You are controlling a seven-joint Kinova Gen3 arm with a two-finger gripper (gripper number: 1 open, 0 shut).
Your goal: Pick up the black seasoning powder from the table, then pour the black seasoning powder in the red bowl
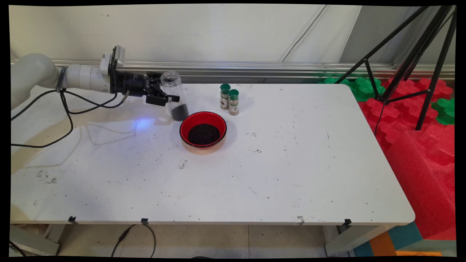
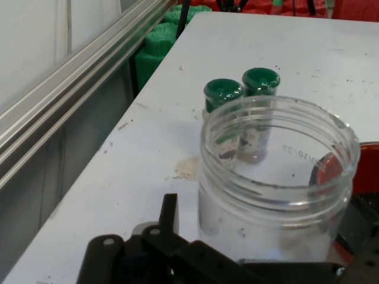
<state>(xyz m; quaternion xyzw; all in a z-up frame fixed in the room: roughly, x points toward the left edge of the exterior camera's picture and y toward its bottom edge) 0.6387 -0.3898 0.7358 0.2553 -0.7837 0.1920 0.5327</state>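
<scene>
Over by the far left of the white table (image 1: 291, 174), one clear plastic jar (image 1: 174, 95), lidless and upright with a little dark grain at its bottom, sits clamped between the fingers of the black gripper (image 1: 168, 98). Just beside it stands one red bowl (image 1: 203, 131) of the same dark grains. Behind stand two green-capped spice bottles (image 1: 229, 99), touching.

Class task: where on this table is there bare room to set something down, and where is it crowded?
Free: the table's whole near half in front of the bowl, and its right side beyond the spice bottles. Crowded: the far middle, where gripper, jar, bowl and bottles cluster.
</scene>
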